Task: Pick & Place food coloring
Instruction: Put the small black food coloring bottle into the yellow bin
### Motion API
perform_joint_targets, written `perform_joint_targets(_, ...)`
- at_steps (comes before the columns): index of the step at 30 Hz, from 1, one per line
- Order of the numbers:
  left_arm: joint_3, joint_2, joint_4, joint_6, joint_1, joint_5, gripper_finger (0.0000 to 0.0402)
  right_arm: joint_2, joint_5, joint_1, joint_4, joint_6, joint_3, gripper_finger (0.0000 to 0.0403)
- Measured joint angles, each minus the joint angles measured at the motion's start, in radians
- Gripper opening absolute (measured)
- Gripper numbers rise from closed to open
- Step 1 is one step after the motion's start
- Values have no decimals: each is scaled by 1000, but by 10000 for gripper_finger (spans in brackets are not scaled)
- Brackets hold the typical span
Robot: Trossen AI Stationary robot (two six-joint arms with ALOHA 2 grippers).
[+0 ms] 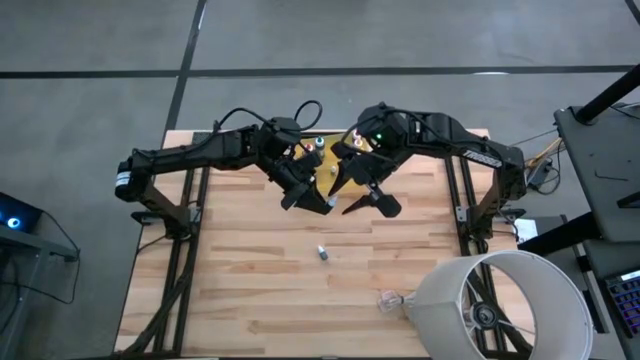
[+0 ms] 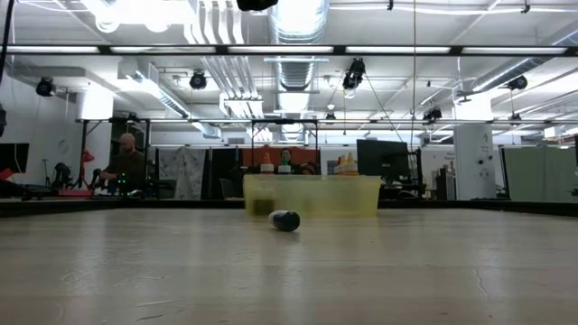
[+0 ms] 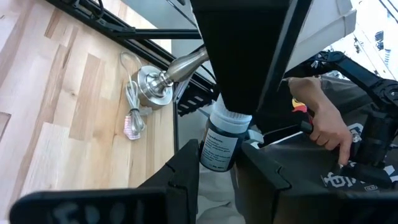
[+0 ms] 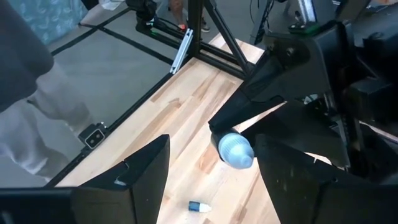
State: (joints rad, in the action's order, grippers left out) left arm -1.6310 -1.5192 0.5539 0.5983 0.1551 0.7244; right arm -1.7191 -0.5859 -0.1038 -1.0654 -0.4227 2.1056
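The left gripper (image 1: 322, 203) grips a food-coloring bottle (image 3: 222, 142) mid-table — handover likely next — facing the spread right gripper (image 1: 362, 203).

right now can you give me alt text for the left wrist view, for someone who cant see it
The left gripper holds a small food coloring bottle with a white cap and white label between its fingers, above the wooden table. Beyond it lie a lamp base with its coiled cord, and a person's hand rests on dark equipment.
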Motion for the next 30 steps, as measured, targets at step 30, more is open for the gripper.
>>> perform_joint_targets(30, 1, 0, 16, 5, 0, 7, 69, -28, -1, 1, 2, -19, -2, 193)
